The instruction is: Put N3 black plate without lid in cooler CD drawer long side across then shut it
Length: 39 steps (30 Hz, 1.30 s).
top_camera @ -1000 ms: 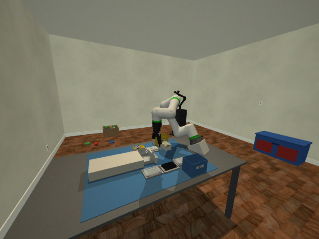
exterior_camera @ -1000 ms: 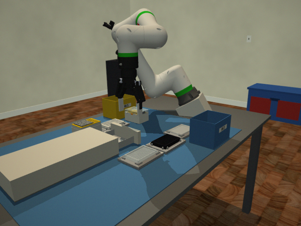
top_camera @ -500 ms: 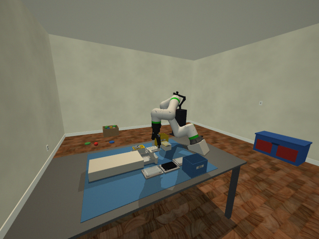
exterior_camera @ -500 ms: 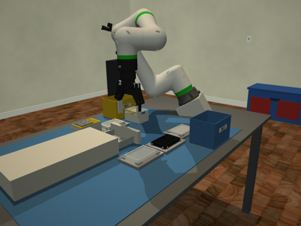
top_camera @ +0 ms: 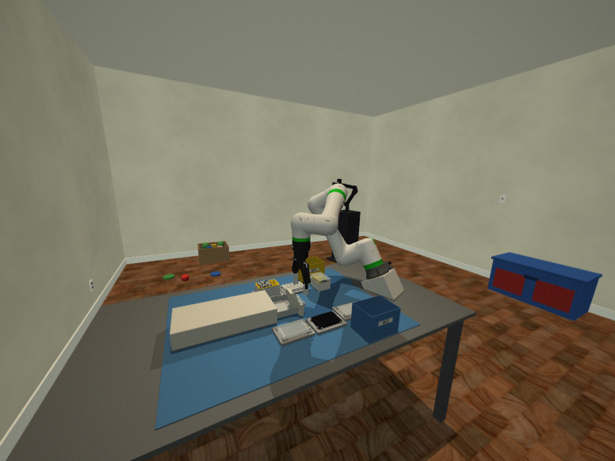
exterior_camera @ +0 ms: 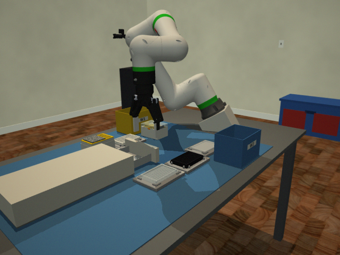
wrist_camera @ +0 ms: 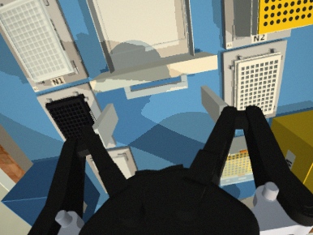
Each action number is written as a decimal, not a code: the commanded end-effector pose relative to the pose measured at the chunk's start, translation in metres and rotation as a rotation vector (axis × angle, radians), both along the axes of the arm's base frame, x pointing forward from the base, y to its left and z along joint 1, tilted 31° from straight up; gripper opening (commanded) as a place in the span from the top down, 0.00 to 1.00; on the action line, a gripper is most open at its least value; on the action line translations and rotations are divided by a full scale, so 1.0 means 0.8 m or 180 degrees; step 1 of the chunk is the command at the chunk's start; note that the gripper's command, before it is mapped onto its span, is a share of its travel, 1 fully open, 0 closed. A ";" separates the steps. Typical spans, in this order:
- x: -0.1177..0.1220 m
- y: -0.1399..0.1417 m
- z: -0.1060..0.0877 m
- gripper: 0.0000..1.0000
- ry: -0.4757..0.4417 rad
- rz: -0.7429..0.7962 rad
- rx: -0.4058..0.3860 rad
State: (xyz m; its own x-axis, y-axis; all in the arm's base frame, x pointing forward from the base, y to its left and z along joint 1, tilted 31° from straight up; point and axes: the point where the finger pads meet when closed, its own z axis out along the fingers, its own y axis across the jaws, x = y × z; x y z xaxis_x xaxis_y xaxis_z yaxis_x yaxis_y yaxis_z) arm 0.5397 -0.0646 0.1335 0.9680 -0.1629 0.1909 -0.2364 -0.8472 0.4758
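The hand [exterior_camera: 146,115] hangs spread wide and holds nothing, above the blue mat near the worktop's far edge, over the cooler's drawer [wrist_camera: 142,30], which stands partly out. The black plate [exterior_camera: 186,159] sits in its nest towards the right edge. Opening looks like the step in hand (the bar handle [wrist_camera: 156,86] lies just below); next, lower onto it. The amber lamp cannot be made out.

black plate [exterior_camera: 186,159], blue mat [exterior_camera: 109,219] (yellow bin [exterior_camera: 123,120])

Top cam far, high; ext. cam near bench corner; wrist cam looks straight down; all share blue mat [top_camera: 208,386].
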 end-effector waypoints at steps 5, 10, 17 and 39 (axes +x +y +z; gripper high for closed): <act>0.001 -0.005 -0.008 0.13 -0.0002 0.0001 0.0000; 0.002 -0.009 -0.016 0.13 -0.0002 0.0001 0.0000; 0.003 -0.013 -0.023 0.13 -0.0002 0.0001 0.0000; 0.005 -0.030 -0.051 0.13 -0.0002 0.0001 0.0000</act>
State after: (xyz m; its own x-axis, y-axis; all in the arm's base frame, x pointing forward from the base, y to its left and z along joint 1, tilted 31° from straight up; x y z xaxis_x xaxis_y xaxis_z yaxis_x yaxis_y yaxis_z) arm 0.5435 -0.0872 0.0952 0.9680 -0.1629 0.1909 -0.2364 -0.8472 0.4759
